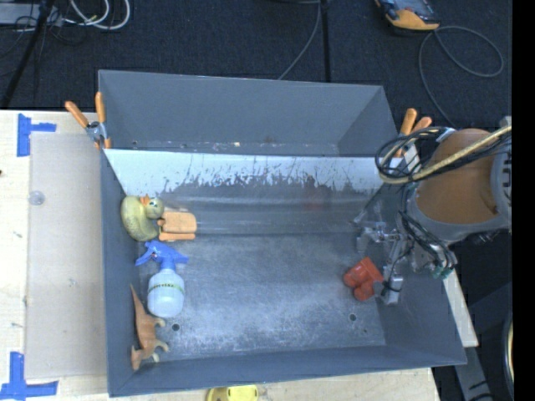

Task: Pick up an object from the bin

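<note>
Reaching in from the right across the right wall of the grey bin (251, 128), with the orange-covered wrist high beside the rim and cables looped above it. Gripper (389, 287) hanging low near the floor at the bin's right end, pointed downward. Cannot tell whether clenched or released. Just to its left, close against it, a small lumpy red thing (362, 277) lying on the floor, not visibly grasped. Well apart, along the left wall: a yellow-green duck toy (140, 215) touching an orange ridged piece (177, 224), a blue-nozzled spray bottle (165, 284) below them, and a tan dinosaur figure (145, 334) in the near left corner.
</note>
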